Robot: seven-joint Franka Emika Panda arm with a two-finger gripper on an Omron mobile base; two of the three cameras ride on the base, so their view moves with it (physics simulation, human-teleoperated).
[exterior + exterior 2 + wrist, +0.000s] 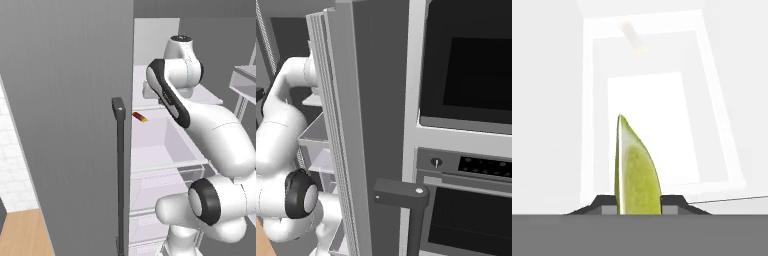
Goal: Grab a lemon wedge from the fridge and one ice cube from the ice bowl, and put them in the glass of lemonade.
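Arm is reaching into the open fridge, above its white shelves. Gripper is clamping a yellow-green lemon wedge between its fingertips, the wedge standing upright over a white fridge compartment.

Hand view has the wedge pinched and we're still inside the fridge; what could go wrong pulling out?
The hand grips only the base of the yellow-green lemon wedge, so it may slip or twist loose. The white arm reaches in beside the open grey fridge door; a wide swing out may strike its edge.
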